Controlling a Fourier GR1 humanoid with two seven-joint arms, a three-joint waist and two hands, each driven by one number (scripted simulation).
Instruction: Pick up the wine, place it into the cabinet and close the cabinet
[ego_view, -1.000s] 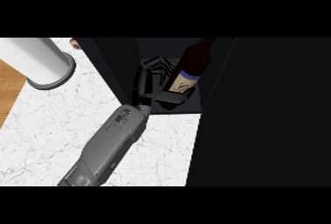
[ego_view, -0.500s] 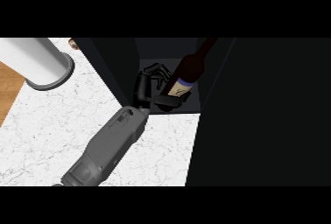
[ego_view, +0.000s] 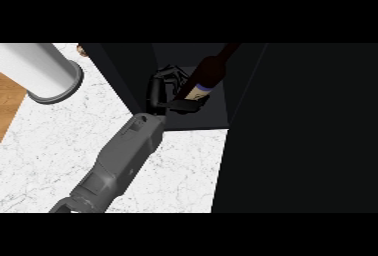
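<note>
The wine bottle (ego_view: 209, 70) is dark brown with a pale label ringed in purple. It leans with its neck to the upper right, inside the open black cabinet (ego_view: 199, 121). My left hand (ego_view: 159, 92) reaches in from the lower left. Its fingers curl round the bottle's lower part from the left, and its thumb lies across the label on the near side. The bottle's base is hidden behind the hand. The right hand does not show.
A broad black panel (ego_view: 295, 130) of the cabinet fills the view's right side. At the upper left, a white cylinder (ego_view: 40, 70) with a grey rim stands on the white marble counter (ego_view: 44, 150). A wooden strip (ego_view: 9, 100) borders the counter's left edge.
My left hand has carried the bottle a little deeper into the cabinet and slightly to the left. The forearm followed it.
</note>
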